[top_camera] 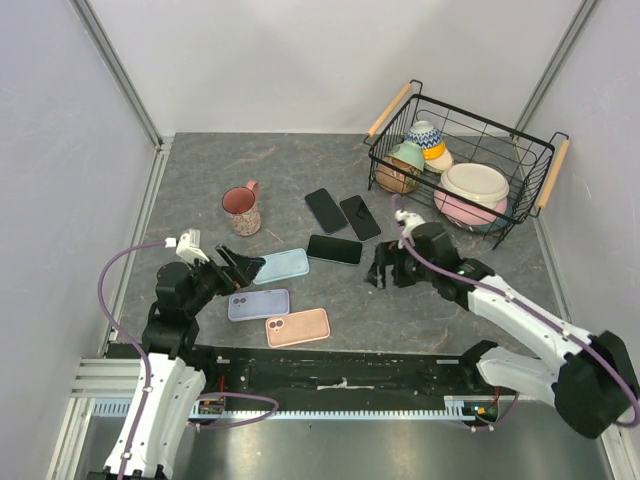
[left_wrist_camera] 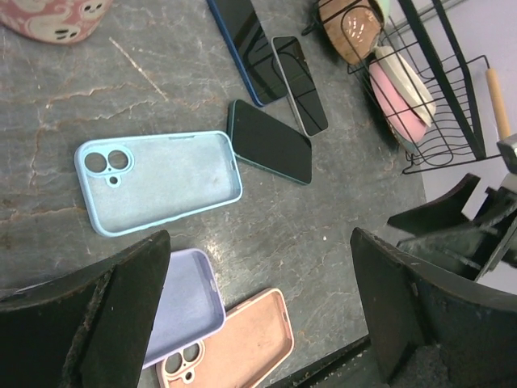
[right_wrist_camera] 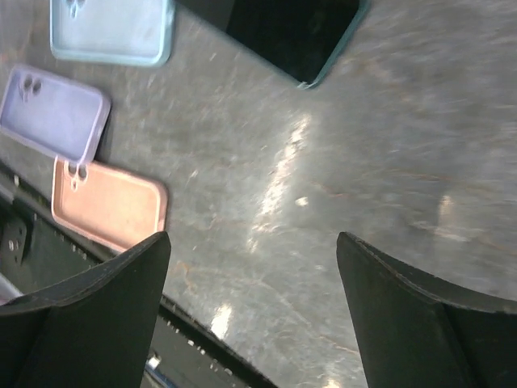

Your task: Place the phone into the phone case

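Observation:
Three dark phones lie face up mid-table: a blue-edged one [top_camera: 326,210], a silver-edged one [top_camera: 360,217] and a green-edged one [top_camera: 335,249]. Three empty cases lie inside up: light blue [top_camera: 281,266], lavender [top_camera: 258,304], pink [top_camera: 297,327]. My left gripper [top_camera: 245,268] is open and empty, hovering by the light blue case's left end. The left wrist view shows that case [left_wrist_camera: 157,182] touching the green-edged phone [left_wrist_camera: 271,141]. My right gripper [top_camera: 380,270] is open and empty just right of the same phone [right_wrist_camera: 291,32], above bare table.
A pink patterned mug [top_camera: 242,210] stands at back left of the cases. A black wire basket [top_camera: 487,122] holding several bowls sits at the back right. The black front rail [top_camera: 340,370] runs just below the pink case.

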